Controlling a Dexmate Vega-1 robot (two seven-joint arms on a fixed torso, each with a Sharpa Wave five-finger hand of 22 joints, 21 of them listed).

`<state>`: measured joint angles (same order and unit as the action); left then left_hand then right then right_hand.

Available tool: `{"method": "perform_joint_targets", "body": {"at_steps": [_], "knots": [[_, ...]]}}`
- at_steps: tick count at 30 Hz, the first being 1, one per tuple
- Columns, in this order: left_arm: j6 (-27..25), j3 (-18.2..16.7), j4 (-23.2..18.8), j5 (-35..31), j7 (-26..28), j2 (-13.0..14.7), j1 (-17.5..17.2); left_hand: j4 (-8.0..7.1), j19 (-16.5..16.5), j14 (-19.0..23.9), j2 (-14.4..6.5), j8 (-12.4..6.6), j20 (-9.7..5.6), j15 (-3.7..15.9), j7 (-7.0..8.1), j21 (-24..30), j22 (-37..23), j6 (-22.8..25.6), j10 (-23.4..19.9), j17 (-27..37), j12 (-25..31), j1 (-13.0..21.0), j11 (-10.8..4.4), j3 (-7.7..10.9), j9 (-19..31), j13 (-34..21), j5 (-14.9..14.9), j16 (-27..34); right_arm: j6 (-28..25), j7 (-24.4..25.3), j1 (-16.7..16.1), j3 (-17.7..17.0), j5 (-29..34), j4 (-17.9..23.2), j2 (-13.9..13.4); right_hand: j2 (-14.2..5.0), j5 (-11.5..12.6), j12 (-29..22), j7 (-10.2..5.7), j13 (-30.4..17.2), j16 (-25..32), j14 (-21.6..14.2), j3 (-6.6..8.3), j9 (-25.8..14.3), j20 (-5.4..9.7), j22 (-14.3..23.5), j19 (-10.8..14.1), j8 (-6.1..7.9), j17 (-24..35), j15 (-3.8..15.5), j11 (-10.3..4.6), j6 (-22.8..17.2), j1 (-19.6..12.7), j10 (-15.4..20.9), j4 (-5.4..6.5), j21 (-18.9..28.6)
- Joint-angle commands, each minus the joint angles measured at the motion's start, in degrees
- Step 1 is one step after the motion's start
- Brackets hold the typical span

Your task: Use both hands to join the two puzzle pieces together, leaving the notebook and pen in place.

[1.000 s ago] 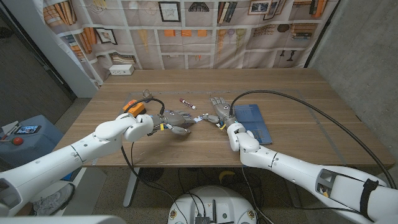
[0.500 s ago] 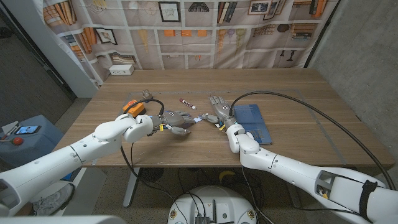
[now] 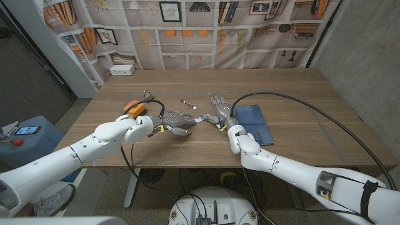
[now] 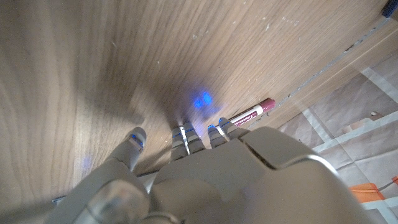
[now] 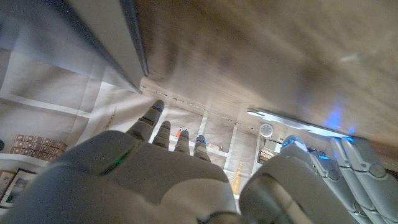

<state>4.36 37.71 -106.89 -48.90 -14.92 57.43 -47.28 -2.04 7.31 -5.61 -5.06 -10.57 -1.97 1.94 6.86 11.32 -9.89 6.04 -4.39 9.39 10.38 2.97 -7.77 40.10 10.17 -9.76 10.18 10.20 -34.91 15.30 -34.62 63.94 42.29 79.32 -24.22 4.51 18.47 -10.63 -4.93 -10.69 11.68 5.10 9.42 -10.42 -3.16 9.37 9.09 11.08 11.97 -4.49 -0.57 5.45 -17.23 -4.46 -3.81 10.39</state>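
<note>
My left hand (image 3: 177, 120) and right hand (image 3: 218, 109) reach toward each other at mid-table, fingers stretched out and apart, low over the wood. A small pale puzzle piece (image 3: 200, 117) peeks out between them; the rest is hidden under the hands. The right wrist view shows a thin pale piece edge (image 5: 283, 120) just above the table, with the left hand's fingers (image 5: 354, 163) beside it. In the left wrist view my fingertips (image 4: 185, 138) hover just above the bare wood. The red-capped pen (image 3: 189, 104) (image 4: 252, 114) lies just beyond the hands. The blue notebook (image 3: 256, 122) lies right of my right hand.
An orange and grey device (image 3: 133, 107) with a black cable sits behind my left forearm. A white box (image 3: 122, 70) stands at the table's far left edge. A black cable (image 3: 294, 100) arcs over the table's right half.
</note>
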Motion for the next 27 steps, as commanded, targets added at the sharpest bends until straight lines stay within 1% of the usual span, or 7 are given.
{"method": "perform_joint_targets", "body": {"at_steps": [1,16,22,27], "knots": [[0.42,-0.77,-0.03,0.55,2.47,0.25,-0.54,0.32,-0.38,0.22,-5.44,-0.03,-3.57,5.59,0.3,0.44,-0.08,-0.19,0.15,0.14,0.18,0.59,-0.06,0.31,-0.08,-0.1,-0.05,0.08,-1.53,-1.59,0.71,1.23,1.46,0.6,-0.5,0.15,0.6,-0.29,-0.37,-0.12,0.35,-0.06,0.12,-0.05,0.12,0.09,0.64,0.3,0.1,0.0,-0.18,-0.08,-1.51,-0.21,-0.64,0.31],[0.37,-1.52,-0.18,0.67,5.07,0.56,-1.45,0.52,-1.43,1.02,-5.39,-0.11,-3.43,5.84,0.39,0.66,-0.07,-0.12,-0.39,0.11,0.38,0.79,-0.31,0.45,-0.08,-0.11,-0.05,0.21,-2.77,-3.38,1.37,2.18,3.49,1.16,-0.79,0.46,1.32,-0.36,-0.67,-0.13,0.49,-0.66,0.48,-0.05,0.29,0.06,1.15,0.56,-0.04,0.16,-0.29,-0.05,-3.85,0.15,-2.15,0.35],[0.14,-1.81,-0.35,0.74,5.65,0.68,-1.75,0.64,-1.81,1.29,-5.4,-0.19,-3.4,5.88,0.47,0.72,-0.07,0.06,-0.6,0.1,0.43,0.9,-0.36,0.56,-0.08,-0.11,-0.04,0.22,-3.53,-3.9,1.57,2.68,4.45,0.86,-0.54,0.49,1.52,-0.34,-0.73,-0.13,0.5,-0.74,0.61,-0.05,0.26,0.06,1.25,0.63,-0.07,0.2,-0.33,-0.07,-4.53,0.17,-2.55,0.34],[-0.18,-2.09,-0.46,0.96,6.2,0.69,-2.06,0.71,-2.1,1.39,-5.41,-0.24,-3.44,5.9,0.52,0.76,-0.07,0.2,-0.71,0.1,0.44,0.97,-0.38,0.6,-0.08,-0.12,-0.05,0.19,-3.47,-3.59,1.31,2.3,4.27,1.18,-0.52,0.5,1.7,-0.33,-0.76,-0.13,0.48,-0.77,0.72,-0.05,0.25,0.06,1.32,0.68,-0.1,0.26,-0.39,-0.09,-5.12,0.2,-2.89,0.32]]}}
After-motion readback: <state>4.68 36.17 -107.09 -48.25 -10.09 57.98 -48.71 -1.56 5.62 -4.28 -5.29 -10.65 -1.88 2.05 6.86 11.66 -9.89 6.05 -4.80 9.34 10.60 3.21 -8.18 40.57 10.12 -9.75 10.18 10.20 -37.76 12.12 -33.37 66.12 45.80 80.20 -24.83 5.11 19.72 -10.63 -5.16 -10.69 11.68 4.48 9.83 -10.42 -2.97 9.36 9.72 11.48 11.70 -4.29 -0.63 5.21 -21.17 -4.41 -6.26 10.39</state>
